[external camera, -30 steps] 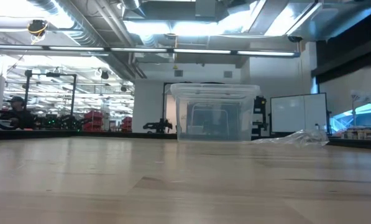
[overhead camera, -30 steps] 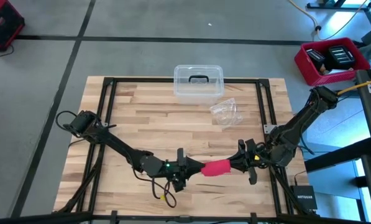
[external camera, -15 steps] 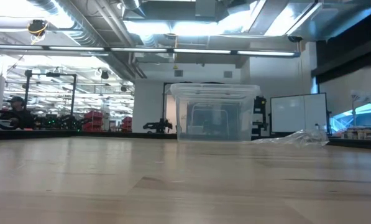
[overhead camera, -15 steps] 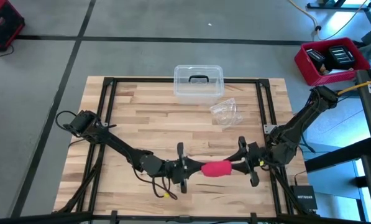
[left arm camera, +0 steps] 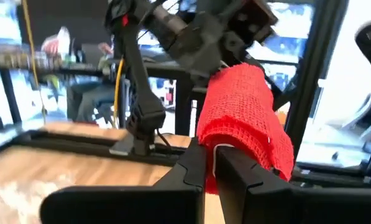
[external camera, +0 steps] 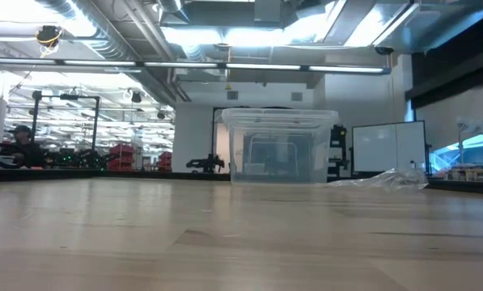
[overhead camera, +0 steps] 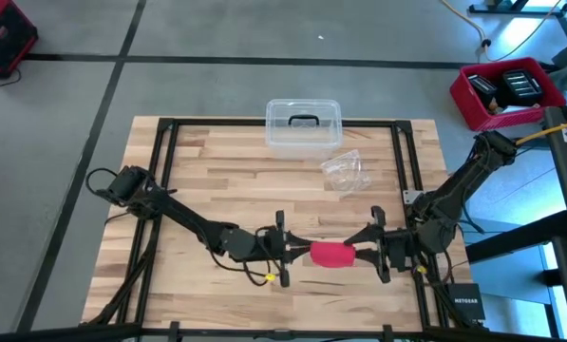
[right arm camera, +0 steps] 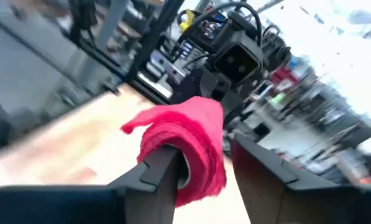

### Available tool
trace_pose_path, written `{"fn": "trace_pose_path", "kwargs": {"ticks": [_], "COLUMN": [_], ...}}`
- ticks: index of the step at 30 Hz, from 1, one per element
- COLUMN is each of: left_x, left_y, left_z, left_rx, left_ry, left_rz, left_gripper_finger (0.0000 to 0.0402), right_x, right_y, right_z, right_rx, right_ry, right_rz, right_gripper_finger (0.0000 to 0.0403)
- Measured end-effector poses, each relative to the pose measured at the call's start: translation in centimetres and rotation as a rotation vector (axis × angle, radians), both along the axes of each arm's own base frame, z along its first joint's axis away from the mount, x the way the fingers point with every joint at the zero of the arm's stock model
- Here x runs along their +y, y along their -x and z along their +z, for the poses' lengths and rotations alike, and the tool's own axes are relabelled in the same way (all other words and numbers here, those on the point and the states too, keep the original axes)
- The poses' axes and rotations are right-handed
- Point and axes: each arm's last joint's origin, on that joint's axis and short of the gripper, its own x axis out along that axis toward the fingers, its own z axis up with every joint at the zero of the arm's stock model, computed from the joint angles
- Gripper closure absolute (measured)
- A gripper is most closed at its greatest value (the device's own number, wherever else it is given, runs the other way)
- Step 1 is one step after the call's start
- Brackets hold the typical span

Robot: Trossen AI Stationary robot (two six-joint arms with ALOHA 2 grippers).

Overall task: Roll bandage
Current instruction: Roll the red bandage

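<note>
The bandage [overhead camera: 330, 254] is a short bright red roll, held level above the wooden table near its front edge, between my two grippers. My left gripper [overhead camera: 297, 251] comes at it level from the table's left and is shut on its left end. My right gripper [overhead camera: 361, 253] comes level from the right and is open at the roll's other end. In the left wrist view the roll [left arm camera: 244, 112] stands just past my left gripper [left arm camera: 213, 169]. In the right wrist view the roll [right arm camera: 185, 134] sits over one finger of my right gripper [right arm camera: 207, 152]. The low view shows neither gripper nor the roll. My left gripper pinches the roll's left end [left arm camera: 211, 149] between its two fingers, which lie level along the roll's axis. The roll juts out beyond the fingertips, clear of the table. My right gripper has one finger [right arm camera: 163, 165] at the roll's right end [right arm camera: 184, 163], seemingly inside its hollow. The other finger [right arm camera: 256, 165] stands apart beside the roll.
A clear plastic box [overhead camera: 304, 124] with a dark handle stands at the table's far edge, also in the low view [external camera: 279, 149]. A crinkled clear wrapper [overhead camera: 345, 171] lies in front of it to the right. Black frame rails [overhead camera: 165, 171] run along the table's sides.
Both wrists have rolled about the line along which they point. My left gripper has shut on the roll's left end. My right gripper's fingers now stand wider apart. The roll has stayed level and clear of the table.
</note>
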Motion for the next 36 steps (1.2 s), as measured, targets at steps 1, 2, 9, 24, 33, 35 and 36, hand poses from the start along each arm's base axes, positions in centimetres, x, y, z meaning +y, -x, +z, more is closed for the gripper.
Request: {"fn": "trace_pose_path", "kwargs": {"ticks": [1,2,9,24,33,35,36], "left_x": [0.1,0.3,0.3,-1.8,-2.3,-2.3,-2.3], "left_y": [0.0,-0.1,-0.1,0.9,1.1,1.1,1.1], "left_z": [0.0,0.0,0.0,0.0,0.1,0.1,0.1], "left_rx": [-0.003,-0.006,-0.002,0.099,0.147,0.144,0.141], "left_ry": [0.04,0.069,0.02,-0.673,-1.062,-1.045,-1.028], "left_rz": [0.002,0.003,0.012,0.066,0.08,0.081,0.081], "left_gripper_finger": [0.039,0.0389,0.0387,0.0315,0.0287,0.0287,0.0287], "right_x": [0.0,-0.1,-0.1,-0.1,-0.1,0.0,0.0], "right_y": [0.0,0.0,0.0,-0.1,-0.1,0.0,0.0], "right_z": [0.0,-0.1,-0.4,-0.3,-0.6,-0.6,-0.6], "right_rx": [-0.003,-0.003,0.031,0.134,0.191,0.193,0.194], "right_ry": [0.047,0.091,0.008,-0.852,-1.03,-1.028,-1.025], "right_rz": [-0.007,-0.009,-0.025,-0.095,-0.095,-0.092,-0.09], "right_gripper_finger": [0.0256,0.0256,0.0294,0.0383,0.0369,0.0364,0.0363]}}
